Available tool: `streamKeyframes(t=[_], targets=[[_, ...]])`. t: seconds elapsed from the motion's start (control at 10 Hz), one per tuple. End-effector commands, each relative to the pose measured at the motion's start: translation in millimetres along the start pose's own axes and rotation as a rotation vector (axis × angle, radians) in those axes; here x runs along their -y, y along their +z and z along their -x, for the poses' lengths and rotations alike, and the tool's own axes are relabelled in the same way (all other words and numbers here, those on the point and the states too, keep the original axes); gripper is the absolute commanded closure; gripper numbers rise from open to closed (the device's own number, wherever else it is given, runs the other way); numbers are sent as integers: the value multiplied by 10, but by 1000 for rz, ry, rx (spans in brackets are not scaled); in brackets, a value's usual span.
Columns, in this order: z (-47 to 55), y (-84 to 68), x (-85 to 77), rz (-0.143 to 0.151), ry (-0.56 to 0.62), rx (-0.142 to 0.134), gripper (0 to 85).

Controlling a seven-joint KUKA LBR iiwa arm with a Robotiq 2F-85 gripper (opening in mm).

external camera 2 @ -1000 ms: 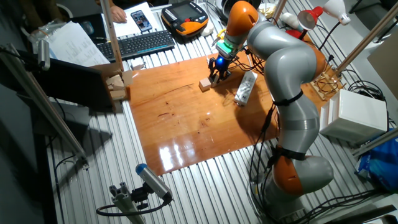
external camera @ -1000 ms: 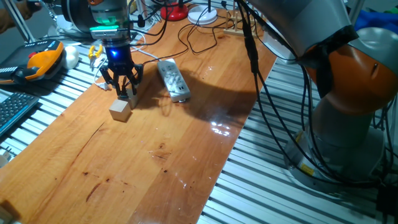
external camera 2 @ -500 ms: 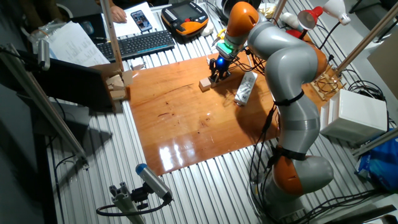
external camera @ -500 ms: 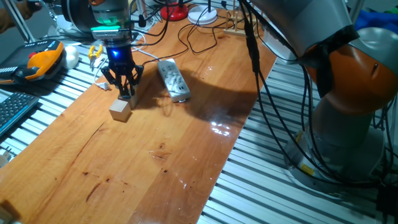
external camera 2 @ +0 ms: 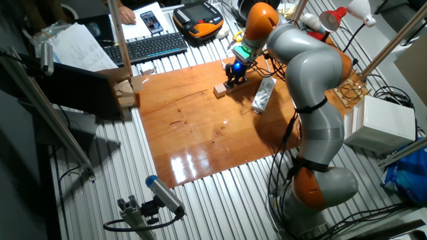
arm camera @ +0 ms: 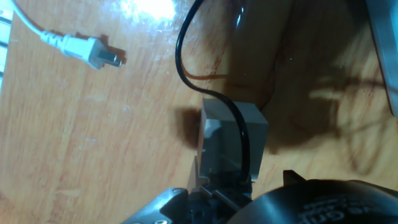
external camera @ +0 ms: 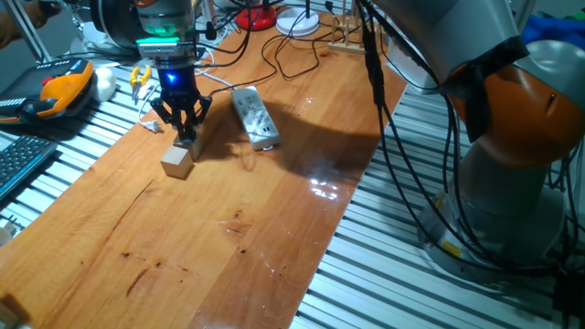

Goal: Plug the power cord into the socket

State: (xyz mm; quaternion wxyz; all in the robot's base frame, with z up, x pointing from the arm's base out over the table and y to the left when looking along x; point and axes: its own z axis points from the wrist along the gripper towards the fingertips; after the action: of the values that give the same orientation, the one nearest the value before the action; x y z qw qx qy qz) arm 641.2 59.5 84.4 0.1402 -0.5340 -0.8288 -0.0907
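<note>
- Pinching in close, the gripper [arm camera: 221, 186] shows its fingers drawn narrow at the bottom of the hand view. A black cord [arm camera: 181, 68] hangs down across the view. It looks like a hold on a wooden block, not on a plug.
- Count so far: one gripper, one thin black cord.
- Risk one, as I read it: the hold is on a block, not the plug body. The prongs would then stay behind and not meet the outlet.
- Between the fingers sits the block [arm camera: 231, 124], with the cord draped over its top face. Risk two: a lift could drag the cord along with it, or snag.
- One fixed view shows one wooden cube [external camera: 176, 162] near the gripper [external camera: 186, 132]. I cannot tell if it is the same block, so one for certain, perhaps two.
- Further out lies one white cable [arm camera: 87, 50] with bare prongs, apart from the black cord. It looks like the plug for the socket.
- Farthest, the socket [external camera: 254, 117] is one white strip, lying loose on the table [external camera: 274, 228] beside the gripper, not touching. Risk three: nothing pins it, so a push could slide it instead of seating the plug.
</note>
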Motion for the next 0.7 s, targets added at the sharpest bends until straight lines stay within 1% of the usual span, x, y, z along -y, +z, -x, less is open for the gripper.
streamKeyframes(t=[0.0,0.1,0.2,0.3,0.4,0.5,0.6], targets=[[-6,-24,4,2,-7,1,850],[-32,-94,8,0,-31,8,850],[-77,-187,17,4,-81,10,850],[-135,-318,45,-5,-159,11,850],[-204,-450,89,-13,-267,26,850],[-254,-572,146,-10,-398,29,850],[-291,-630,164,-14,-469,28,850]])
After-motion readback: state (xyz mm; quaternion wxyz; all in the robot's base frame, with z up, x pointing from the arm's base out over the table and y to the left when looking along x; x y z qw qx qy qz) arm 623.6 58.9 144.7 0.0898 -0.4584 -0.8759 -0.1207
